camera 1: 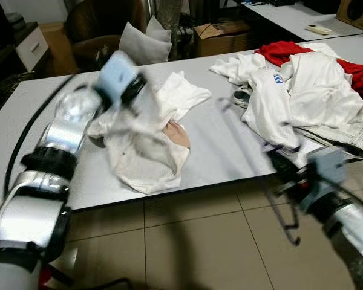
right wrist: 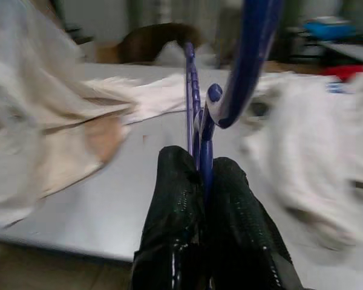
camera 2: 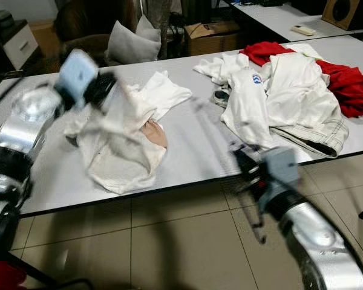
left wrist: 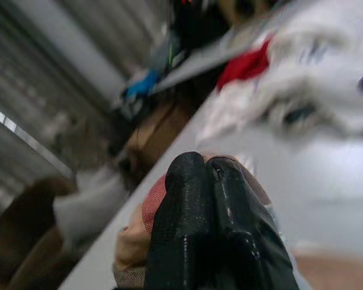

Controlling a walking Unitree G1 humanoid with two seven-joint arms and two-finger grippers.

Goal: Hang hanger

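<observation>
- We are seeing the right gripper [right wrist: 199, 172] in its wrist view with both black, dimpled fingers pressed tight on a slim blue hanger [right wrist: 196, 115]; a thicker blue curved bar is crossing in front of it.
- In the head views that same hanger [camera 1: 278, 199] is showing only as a faint dark streak hanging off the right gripper [camera 2: 249, 166], out over the tiled floor [camera 1: 193, 241] just in front of the table edge.
- The left gripper [left wrist: 209, 175] is showing in its wrist view with fingers clamped together on a fold of soft cloth, pinkish and red where it is bulging out beside them.
- The head views are placing the left gripper [camera 1: 139, 90] over the grey table [camera 1: 224, 151], at the top of a crumpled white garment [camera 1: 145, 151] that is draping down onto the tabletop; the blur is leaving the fingers themselves unreadable there.
- A heap of limp clothes [camera 1: 314, 96], white and red, is lying further right on the smooth tabletop, well apart from the white garment.
</observation>
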